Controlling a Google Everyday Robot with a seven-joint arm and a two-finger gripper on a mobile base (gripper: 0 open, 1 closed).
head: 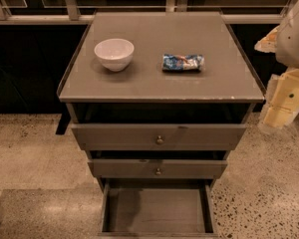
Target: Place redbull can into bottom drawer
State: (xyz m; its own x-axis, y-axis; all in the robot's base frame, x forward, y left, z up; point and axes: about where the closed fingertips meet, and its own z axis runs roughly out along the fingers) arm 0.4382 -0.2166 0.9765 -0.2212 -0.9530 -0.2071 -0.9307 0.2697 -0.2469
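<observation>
The redbull can (183,62) lies on its side on the grey cabinet top (164,86), right of centre. It is blue and silver. The bottom drawer (157,210) is pulled open at the foot of the cabinet, and its flat grey floor holds nothing. My gripper (278,106) hangs at the right edge of the view, beside the cabinet's right front corner. It is well to the right of the can and holds nothing that I can see.
A white bowl (114,54) stands upright on the cabinet top, left of the can. The two upper drawers (159,139) with round knobs are slightly out. A speckled floor surrounds the cabinet. A railing and dark glass run behind it.
</observation>
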